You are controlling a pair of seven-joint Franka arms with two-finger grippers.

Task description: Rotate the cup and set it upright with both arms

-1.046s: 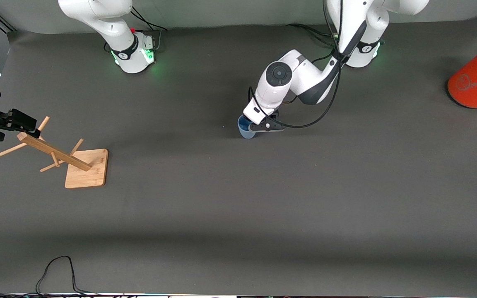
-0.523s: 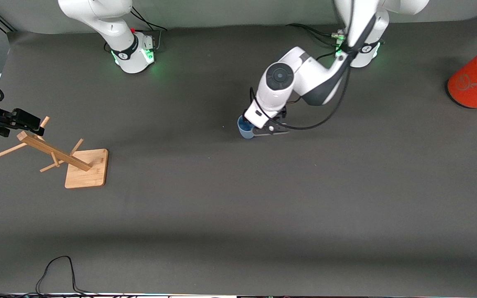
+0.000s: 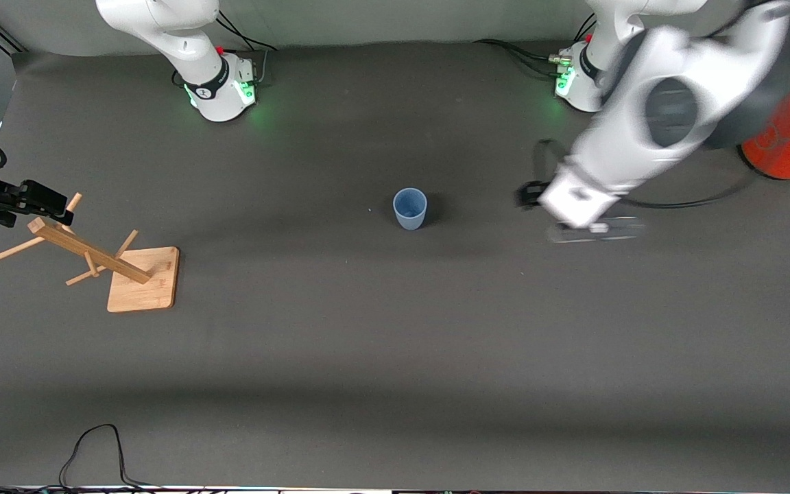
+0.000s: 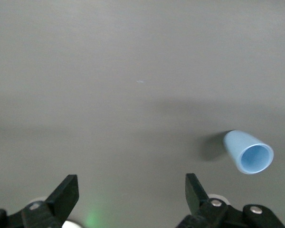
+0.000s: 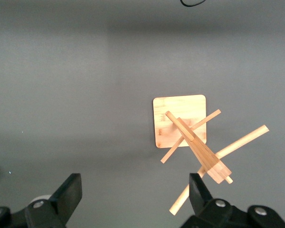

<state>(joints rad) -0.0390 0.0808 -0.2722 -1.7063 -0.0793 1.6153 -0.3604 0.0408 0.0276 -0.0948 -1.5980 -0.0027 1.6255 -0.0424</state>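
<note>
- Altogether, one cup (image 3: 409,208) stood upright on the dark table (image 3: 395,357), rim up, held by nothing.
- Two white arms were in view. The left gripper (image 3: 577,223) hung over bare table toward the left arm's end, well apart from the cup, its two fingers (image 4: 66,192) spread wide with nothing between them.
- Seen from the left wrist, the cup (image 4: 248,152) sat off to one side of that claw.
- One wooden rack (image 3: 103,264) with several pegs stood on a square base; the right gripper (image 3: 21,202) hovered over its top, jaws spread and empty.
- One orange cylinder (image 3: 789,134) stood at the table's edge, near the left arm.
</note>
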